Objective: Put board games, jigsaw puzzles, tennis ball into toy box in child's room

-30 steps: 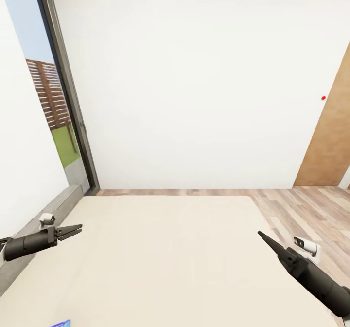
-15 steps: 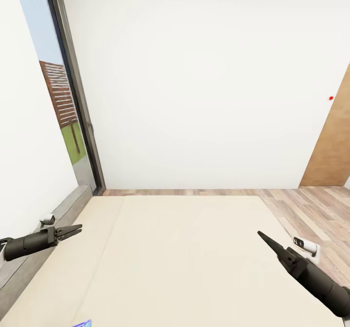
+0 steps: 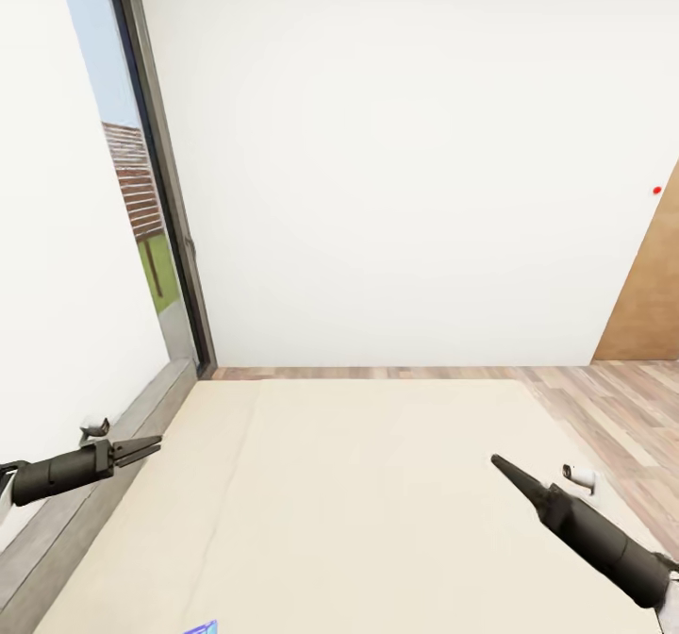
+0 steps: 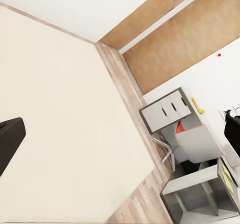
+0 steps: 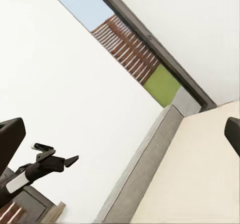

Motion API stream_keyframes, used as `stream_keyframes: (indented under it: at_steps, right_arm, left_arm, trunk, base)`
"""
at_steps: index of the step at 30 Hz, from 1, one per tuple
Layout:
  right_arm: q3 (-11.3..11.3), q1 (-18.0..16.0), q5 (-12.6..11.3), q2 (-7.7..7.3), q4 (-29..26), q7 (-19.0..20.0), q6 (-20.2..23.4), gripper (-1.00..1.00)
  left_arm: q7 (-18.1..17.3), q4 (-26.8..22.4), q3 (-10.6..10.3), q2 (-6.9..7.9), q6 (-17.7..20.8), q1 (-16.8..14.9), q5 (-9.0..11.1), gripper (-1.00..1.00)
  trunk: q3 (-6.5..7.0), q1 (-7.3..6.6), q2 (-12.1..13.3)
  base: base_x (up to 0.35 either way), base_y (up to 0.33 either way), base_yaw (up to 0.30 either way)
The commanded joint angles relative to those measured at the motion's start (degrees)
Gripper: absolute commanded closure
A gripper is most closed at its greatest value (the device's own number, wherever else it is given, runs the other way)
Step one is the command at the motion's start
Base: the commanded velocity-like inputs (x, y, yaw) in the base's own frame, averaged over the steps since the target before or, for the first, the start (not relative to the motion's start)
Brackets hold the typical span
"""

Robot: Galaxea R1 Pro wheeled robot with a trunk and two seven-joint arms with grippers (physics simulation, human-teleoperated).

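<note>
We see white walls [image 3: 405, 162], wood floor [image 3: 613, 408] far right, tall window [image 3: 141, 200] left w/ daylight, brown door [image 3: 655, 304] far right.

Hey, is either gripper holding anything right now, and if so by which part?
Nothing is held. The left gripper hangs with open fingers over the bed; the right gripper has its fingers wide open, with nothing between them.

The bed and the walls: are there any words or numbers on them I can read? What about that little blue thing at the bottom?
No readable text anywhere.
The bed and the white wall: plain, no words or numbers.
The blue corner at the head view's lower edge: too little shows to read any print.
The red dot near the wooden door: a mark, not a letter.
</note>
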Motion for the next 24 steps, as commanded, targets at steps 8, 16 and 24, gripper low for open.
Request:
stream_keyframes:
  at_steps: [8,16,24]
  right_arm:
    - [5.7,-0.3,1.4,0.11,-0.2,-19.0,6.7,-1.0]
    - [12.9,-1.9,1.5,1.53,-0.3,-42.8,9.2,-1.0]
    - [18.7,-3.5,1.7,5.2,-0.3,-64.6,9.4,-1.0]
  left_arm:
    - [0.2,0.0,-0.2,-0.34,0.7,0.0,-0.5,-1.0]
    - [2.9,0.0,-0.2,-0.56,0.6,-0.1,-0.6,-1.0]
    - [12.0,-0.4,-0.3,-2.41,0.7,-0.2,-0.6,-1.0]
  trunk:
    - [-0.09,0.03,-0.1]
    - [-0.09,0.03,-0.1]
    - [-0.09,0.03,-0.1]
  base:
    - [0.0,0.193,0.0]
    - [0.0,0.042,0.0]
    - [0.0,0.007,0.0]
